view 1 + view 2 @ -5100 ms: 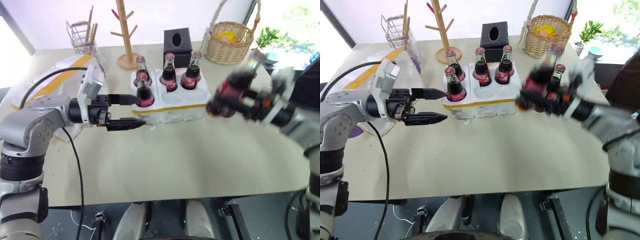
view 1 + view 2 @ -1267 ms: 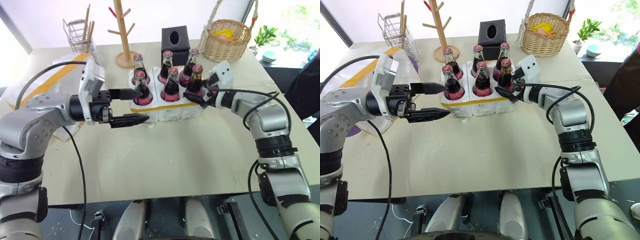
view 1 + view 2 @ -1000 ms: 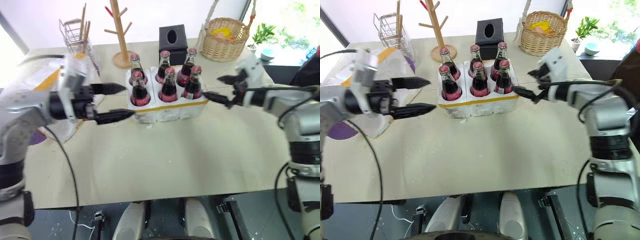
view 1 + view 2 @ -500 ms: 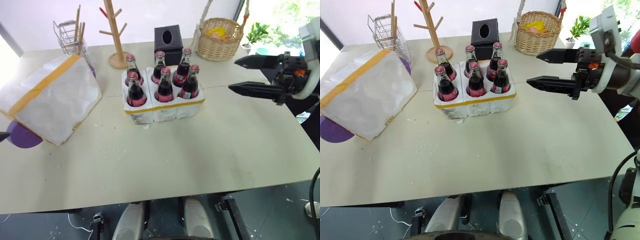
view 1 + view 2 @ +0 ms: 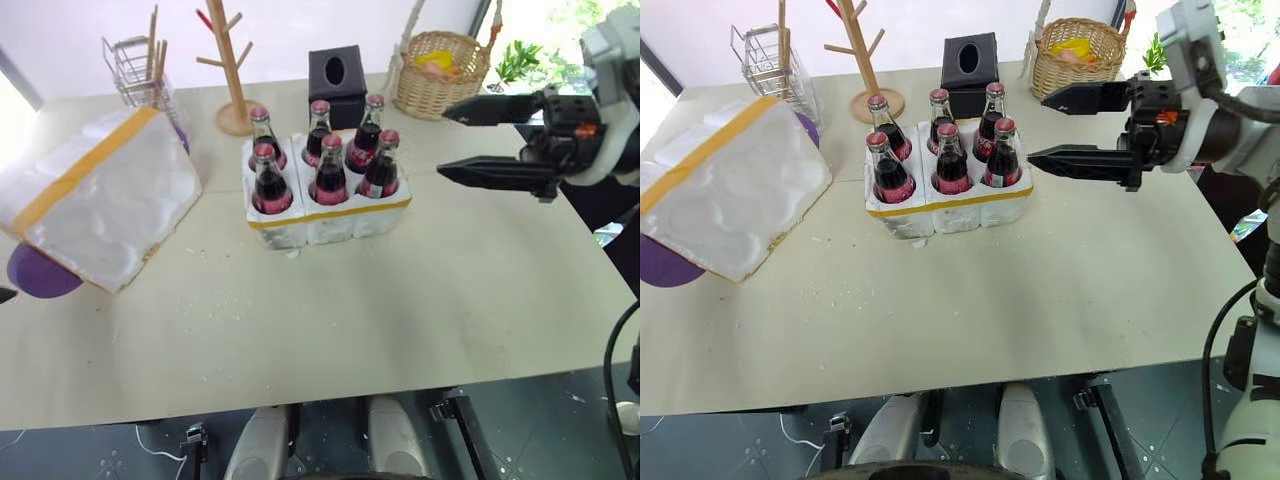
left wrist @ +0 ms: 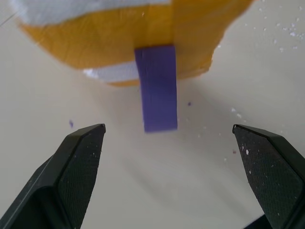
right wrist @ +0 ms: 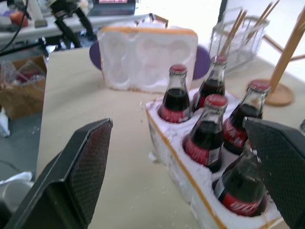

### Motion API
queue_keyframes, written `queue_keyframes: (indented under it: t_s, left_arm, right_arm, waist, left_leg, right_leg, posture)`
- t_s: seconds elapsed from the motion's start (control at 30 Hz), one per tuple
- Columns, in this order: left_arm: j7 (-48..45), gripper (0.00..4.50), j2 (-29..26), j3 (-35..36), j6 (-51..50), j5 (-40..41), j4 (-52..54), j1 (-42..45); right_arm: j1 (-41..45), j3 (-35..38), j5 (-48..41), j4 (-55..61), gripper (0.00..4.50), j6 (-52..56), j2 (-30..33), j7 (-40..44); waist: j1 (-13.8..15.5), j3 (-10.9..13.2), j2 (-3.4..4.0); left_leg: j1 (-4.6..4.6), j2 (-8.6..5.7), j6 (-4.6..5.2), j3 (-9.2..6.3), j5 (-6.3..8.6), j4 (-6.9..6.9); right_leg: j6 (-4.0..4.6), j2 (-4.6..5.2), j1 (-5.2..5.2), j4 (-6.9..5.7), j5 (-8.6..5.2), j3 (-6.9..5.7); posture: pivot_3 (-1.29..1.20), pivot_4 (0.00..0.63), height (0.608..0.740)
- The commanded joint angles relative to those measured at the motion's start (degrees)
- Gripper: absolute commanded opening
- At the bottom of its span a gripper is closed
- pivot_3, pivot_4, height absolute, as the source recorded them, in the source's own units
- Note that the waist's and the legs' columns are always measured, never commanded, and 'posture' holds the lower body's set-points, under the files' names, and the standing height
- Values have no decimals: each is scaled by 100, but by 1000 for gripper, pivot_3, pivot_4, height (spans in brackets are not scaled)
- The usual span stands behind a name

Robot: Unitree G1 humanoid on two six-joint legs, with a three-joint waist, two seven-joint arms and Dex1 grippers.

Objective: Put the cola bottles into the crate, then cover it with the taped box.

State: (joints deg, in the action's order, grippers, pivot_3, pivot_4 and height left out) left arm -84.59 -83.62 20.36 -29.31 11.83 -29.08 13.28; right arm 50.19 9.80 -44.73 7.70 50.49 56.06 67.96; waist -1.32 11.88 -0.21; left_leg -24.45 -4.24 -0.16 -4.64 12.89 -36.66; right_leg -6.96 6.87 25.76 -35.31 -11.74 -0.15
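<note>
Head view: cola bottles (image 5: 328,158) upright in crate (image 5: 330,217)

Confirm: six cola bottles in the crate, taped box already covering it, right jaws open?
Not covering. The taped box lies on the table to the left of the crate, apart from it, as the right eye view shows. Six cola bottles are in; the right gripper has open jaws.

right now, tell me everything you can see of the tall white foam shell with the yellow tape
The tall white styrofoam shell with wide yellow tape bands lies tipped on its side on the beige table, left of the low white foam crate and apart from it. Its dimpled white wall faces up, one yellow band running diagonally across it. The right wrist view shows its hollow, moulded inside facing the crate. A purple handle tab pokes out from each end of it. Nothing grips it.
</note>
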Motion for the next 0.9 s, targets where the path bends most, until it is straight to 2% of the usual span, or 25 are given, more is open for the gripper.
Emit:
queue_keyframes:
  t_s: [0.03, 0.17, 0.23, 0.27, 0.47, 0.5, 0.6, 0.7, 0.8, 0.9]
  left_arm:
    - [-88, 4500, 251, -1239, 270, -589, -726, 1415]
    - [-201, 4500, 713, -2175, 581, -1221, -1641, 2786]
    - [-194, 3983, 871, -2429, 764, -1445, -2115, 3243]
    - [-213, 3685, 912, -2515, 848, -1524, -2299, 3401]
    - [-271, 667, 1083, -2755, 1187, -1789, -2845, 3882]
    - [-235, 360, 1102, -2762, 1240, -1813, -2868, 3913]
    - [197, 289, 1130, -2569, 1654, -1757, -2712, 3825]
    - [1210, 289, 1291, -2084, 2057, -1524, -2181, 3731]
    - [2109, 289, 1669, -1486, 2161, -1185, -1255, 3774]
    - [2946, 289, 2088, -1202, 2176, -1099, -207, 3861]
  right_arm:
    - [-56, 388, -266, 379, 4479, 162, 67, -301]
    - [-307, 611, -419, 646, 4479, 290, 90, -632]
    - [-412, 712, -527, 763, 4500, 362, 109, -763]
    - [-450, 751, -582, 807, 4500, 387, 121, -805]
    - [-709, 900, -791, 966, 4500, 507, 226, -964]
    - [-772, 920, -822, 972, 4500, 534, 258, -961]
    - [-1022, 1005, -924, 996, 4500, 672, 399, -915]
    - [-1204, 1077, -784, 1029, 4500, 590, 434, -1176]
    - [-1387, 1276, -985, 1088, 4500, 687, 460, -1241]
    - [-1566, 1420, -1109, 1180, 4500, 769, 457, -1374]
  waist:
    - [30, -1, 1]
    - [58, -3, -5]
    - [60, -5, -13]
    - [53, -5, -18]
    - [39, -8, -26]
    - [41, -8, -25]
    - [64, -8, -27]
    - [84, -11, -32]
    - [95, -13, -44]
    - [87, -14, -47]
  left_leg:
    - [-2, 2, 0, 3, -1, 0]
    - [2, 2, 4, 32, -2, -24]
    - [1, 1, 5, 34, -1, -45]
    - [2, 1, 6, 33, -1, -51]
    - [5, 5, 6, 31, -2, -59]
    - [5, 5, 6, 30, -2, -59]
    - [5, 4, 7, 28, -2, -60]
    - [4, 4, 7, 5, -2, -64]
    - [1, 3, 6, -3, -2, -71]
    - [1, 1, 6, -4, -2, -71]
  right_leg:
    - [0, -1, 4, 0, 1, 2]
    - [1, -8, 4, -46, 2, 4]
    - [0, -7, 4, -64, 2, 4]
    - [0, -7, 1, -69, 2, 4]
    - [-1, -8, -1, -72, 1, 5]
    - [-1, -8, -1, -73, 1, 5]
    - [-1, -7, -2, -74, 1, 5]
    - [-1, -5, -3, -75, 1, 5]
    - [-1, -4, -5, -74, 1, 4]
    - [-2, -3, -9, -70, 2, 4]
  posture:
    - [0, 150, 734]
    - [0, 150, 734]
    - [0, 150, 734]
    - [0, 150, 734]
    - [0, 150, 734]
    - [0, 150, 734]
    - [0, 150, 734]
    - [0, 150, 734]
    - [0, 150, 734]
    - [0, 150, 734]
